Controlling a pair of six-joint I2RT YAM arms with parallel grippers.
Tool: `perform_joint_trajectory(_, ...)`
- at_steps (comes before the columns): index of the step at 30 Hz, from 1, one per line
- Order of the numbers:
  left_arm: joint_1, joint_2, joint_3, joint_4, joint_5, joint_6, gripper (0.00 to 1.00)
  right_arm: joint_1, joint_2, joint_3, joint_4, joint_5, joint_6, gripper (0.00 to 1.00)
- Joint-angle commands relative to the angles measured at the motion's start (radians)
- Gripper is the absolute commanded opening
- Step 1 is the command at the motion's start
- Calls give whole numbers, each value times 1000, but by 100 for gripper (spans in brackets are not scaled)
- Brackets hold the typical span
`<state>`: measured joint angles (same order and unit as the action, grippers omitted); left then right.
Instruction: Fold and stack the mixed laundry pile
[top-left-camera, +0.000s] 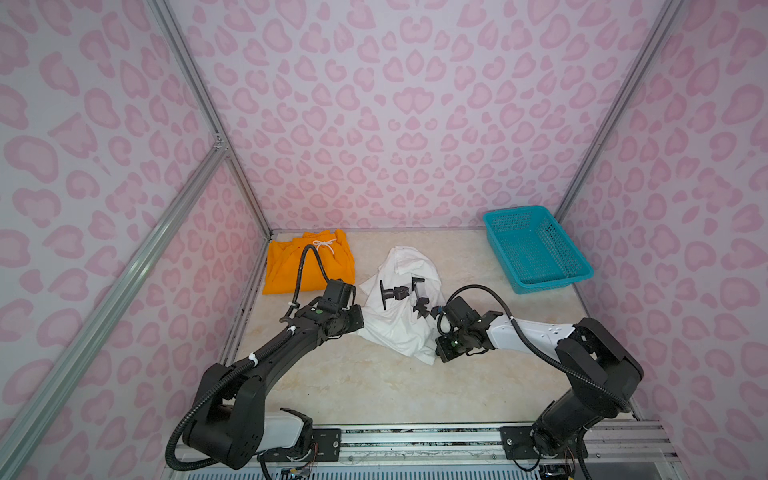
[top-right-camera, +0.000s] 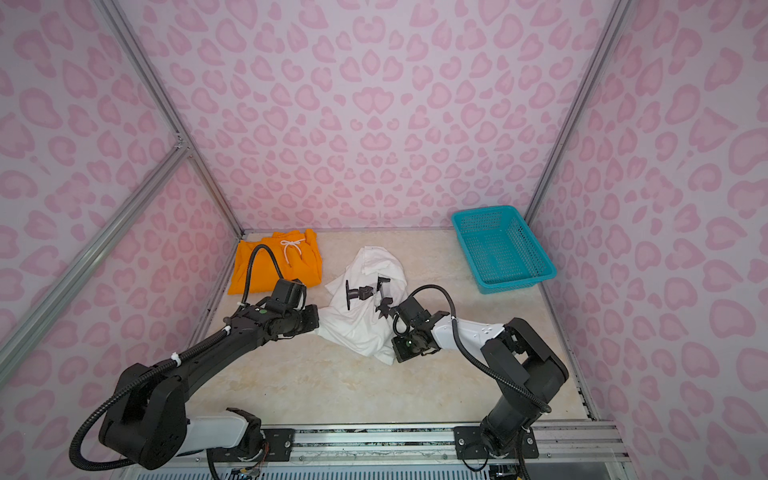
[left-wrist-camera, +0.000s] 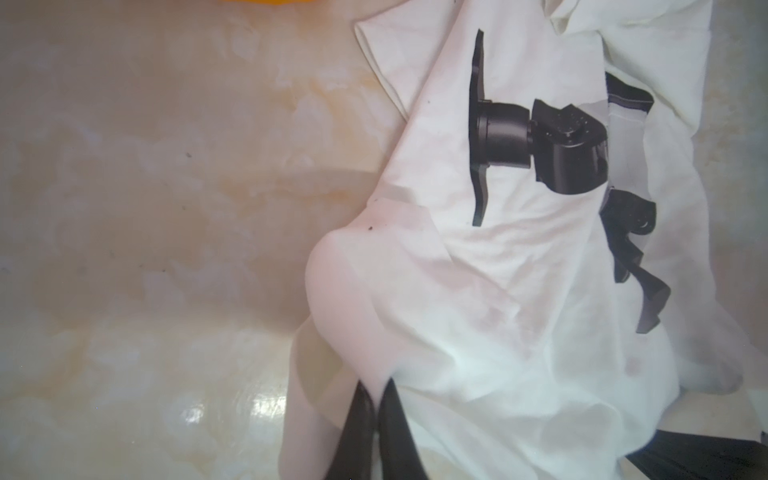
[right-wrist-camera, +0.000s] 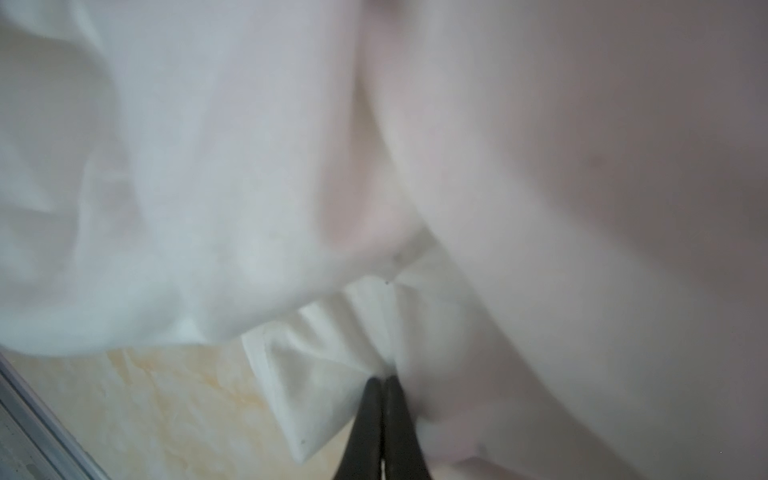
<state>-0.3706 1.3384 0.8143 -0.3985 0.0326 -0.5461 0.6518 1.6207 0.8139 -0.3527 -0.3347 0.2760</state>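
The task looks about half done. Just in from the near edge of the pale marble-patterned counter (top-left-camera: 374, 386), both arms reach toward the white T-shirt with a black-grey print (top-left-camera: 399, 332), which lies crumpled and unfolded in the middle of the counter. The left fingers (left-wrist-camera: 358, 419) are clenched on a bunched pleat at the shirt's near left edge, and the wrist view shows white cloth pinched between the closed tips. The right fingers (right-wrist-camera: 369, 419) are likewise clenched on the shirt at its near right edge. They seem to hold a hemmed corner, though that view is too blurred to be sure which part it is. The step in hand appears to be taking the shirt by two points so it can be spread flat for folding.

The shirt is a loose heap. Its print, a picture of a dark mechanical arm, is broken by creases. A flap turns over toward the far side, and the lower part fans out toward the near edge.

Farther back, the bright orange elastic-waist shorts with a white drawstring (top-left-camera: 286, 270) lie in the far left corner, seemingly folded into a compact block with the waistband toward the far edge. The teal perforated plastic basket (top-left-camera: 552, 284) stands in the far right corner. What is left is to flatten and fold the shirt, then stack the two garments.
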Motion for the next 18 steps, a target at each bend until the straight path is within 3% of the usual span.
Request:
perform_joint_trajectory(1, 6, -32, 31, -80, -8, 52, 3, -43, -13, -9, -173, 99, 63, 0)
perform_joint_trajectory(3, 8, -63, 37, -118, -9, 68, 3, -90, -45, -5, -244, 173, 107, 0)
perform_joint_trajectory(5, 8, -87, 45, -153, 24, 100, 3, -108, -94, 17, -333, 328, 148, 1)
perform_joint_trajectory(6, 9, -94, 49, -172, 47, 119, 3, -103, -121, 45, -393, 420, 159, 6)
perform_joint_trajectory(8, 8, -108, 47, -193, 62, 135, 3, -92, -170, 92, -462, 472, 160, 20)
perform_joint_trajectory(10, 8, -123, 39, -206, 60, 145, 3, -80, -217, 122, -494, 437, 156, 38)
perform_joint_trajectory(12, 9, -131, 36, -213, 51, 147, 3, -78, -251, 121, -496, 368, 161, 47)
perform_joint_trajectory(18, 9, -143, 20, -199, 84, 138, 3, -108, -291, -16, -431, 267, 220, 52)
